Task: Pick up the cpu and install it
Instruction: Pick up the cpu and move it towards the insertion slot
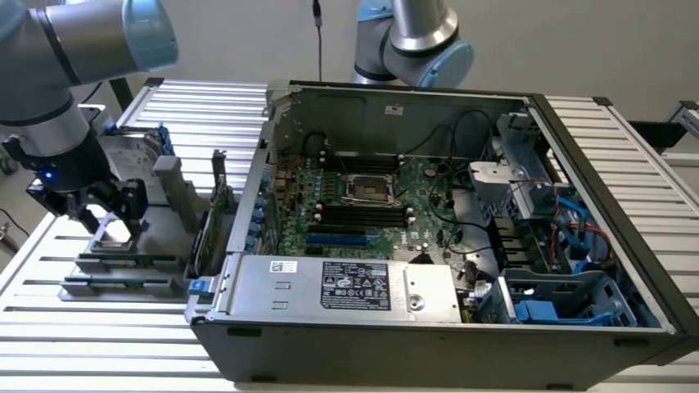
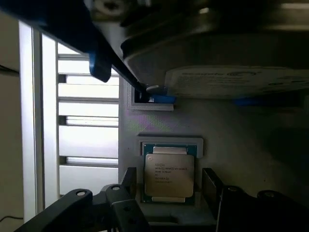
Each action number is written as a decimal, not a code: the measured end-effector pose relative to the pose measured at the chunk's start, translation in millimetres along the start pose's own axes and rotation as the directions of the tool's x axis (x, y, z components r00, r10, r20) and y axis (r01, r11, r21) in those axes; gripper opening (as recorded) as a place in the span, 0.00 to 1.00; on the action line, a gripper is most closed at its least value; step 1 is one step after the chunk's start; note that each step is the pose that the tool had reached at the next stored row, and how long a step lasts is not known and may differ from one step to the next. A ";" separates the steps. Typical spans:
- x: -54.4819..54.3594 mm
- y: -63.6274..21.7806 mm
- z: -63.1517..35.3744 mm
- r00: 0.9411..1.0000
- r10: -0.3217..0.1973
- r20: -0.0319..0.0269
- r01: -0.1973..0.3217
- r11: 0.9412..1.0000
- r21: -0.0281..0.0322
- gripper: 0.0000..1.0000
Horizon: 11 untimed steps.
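Note:
The cpu (image 1: pixel 113 238) is a small square chip with a silver metal top, lying flat in a recess of the grey parts holder (image 1: pixel 164 246) at the exterior view's left. My gripper (image 1: pixel 108 219) hangs right over it, open. In the wrist view the cpu (image 2: pixel 169 175) lies between the two dark fingers (image 2: pixel 129 180) of the gripper (image 2: pixel 170 182), one on each side with a small gap to the chip's edges. The empty processor socket (image 1: pixel 369 190) sits on the motherboard inside the open computer case (image 1: pixel 437 344).
A silver hard drive (image 2: pixel 231 53) in a blue frame stands on the holder just behind the cpu. Long memory sticks (image 1: pixel 123 265) lie in slots at the holder's front. A second robot arm (image 1: pixel 421 41) rises behind the case. Everything rests on a slatted metal table (image 1: pixel 110 344).

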State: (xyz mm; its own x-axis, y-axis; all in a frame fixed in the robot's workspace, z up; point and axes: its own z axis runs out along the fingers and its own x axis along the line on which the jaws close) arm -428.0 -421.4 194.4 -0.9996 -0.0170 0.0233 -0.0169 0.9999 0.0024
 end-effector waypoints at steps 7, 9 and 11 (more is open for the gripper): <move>0.3 1.2 3.9 1.000 0.005 0.000 -0.005 1.000 0.005 0.65; 0.9 1.7 4.4 1.000 0.008 0.000 -0.008 1.000 0.005 0.65; 1.7 2.0 4.8 1.000 0.012 0.000 -0.012 1.000 0.005 0.65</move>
State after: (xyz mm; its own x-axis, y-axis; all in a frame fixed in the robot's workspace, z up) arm -429.9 -419.4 189.5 -0.9997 -0.0054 0.0235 -0.0055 1.0000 -0.0025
